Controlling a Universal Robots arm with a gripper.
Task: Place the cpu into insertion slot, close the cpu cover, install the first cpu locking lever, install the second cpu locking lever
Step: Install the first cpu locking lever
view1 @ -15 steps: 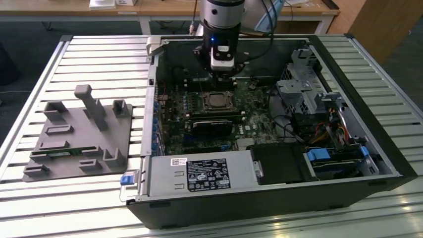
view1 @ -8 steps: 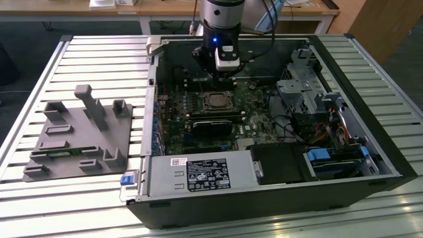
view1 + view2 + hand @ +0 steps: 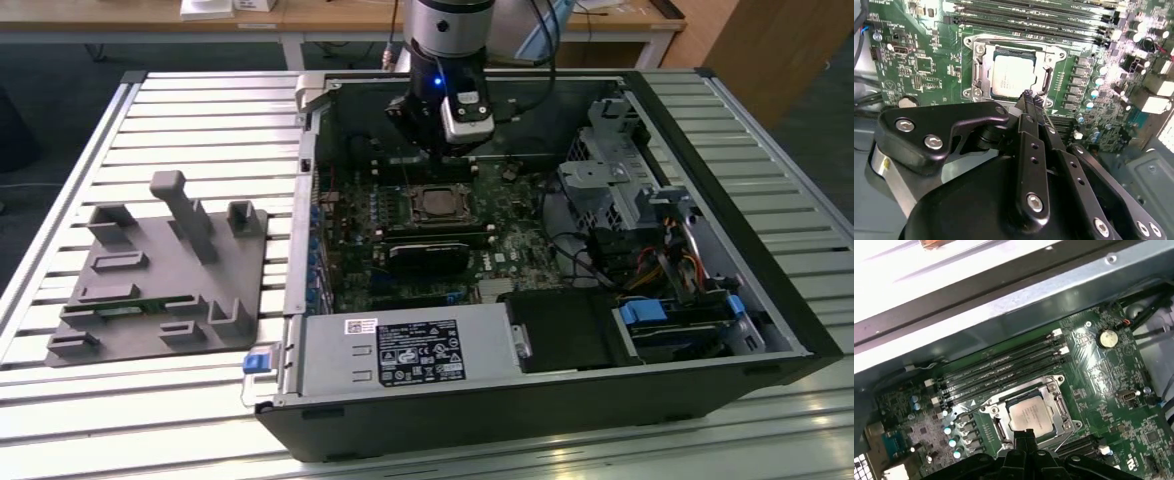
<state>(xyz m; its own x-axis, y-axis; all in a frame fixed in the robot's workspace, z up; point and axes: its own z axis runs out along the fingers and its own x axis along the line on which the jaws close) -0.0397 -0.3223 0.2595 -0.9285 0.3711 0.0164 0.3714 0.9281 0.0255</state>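
An open computer case (image 3: 467, 425) is laid on its side on a slatted table (image 3: 134, 420), presumably so that the green circuit board (image 3: 919, 70) faces upward and can be reached from above. The arm is brought down over the far half of the case. The gripper (image 3: 1029, 95) is held close over one edge of the insertion slot (image 3: 974, 92); whether anything is touched cannot be told. The fingers (image 3: 1026, 130) are drawn together into one narrow point, and nothing is seen between them. Such a slim tip is judged suited to pressing or hooking thin parts around the slot rather than to carrying anything. The cpu (image 3: 1013, 75) is seated in the slot, its pale face showing squarely. The cpu cover (image 3: 1019, 49) is seen lying flat around it, so that the chip shows through the central window; placing and closing therefore appear done. Whether the locking levers are latched cannot be made out. Long memory slots (image 3: 999, 370) are ranged just beside the slot, and a coin battery (image 3: 1107, 338) is set well apart from it. On the table, at the exterior view's left, a grey fixture (image 3: 160, 270) is set apart from the case, probably as a rest for parts.
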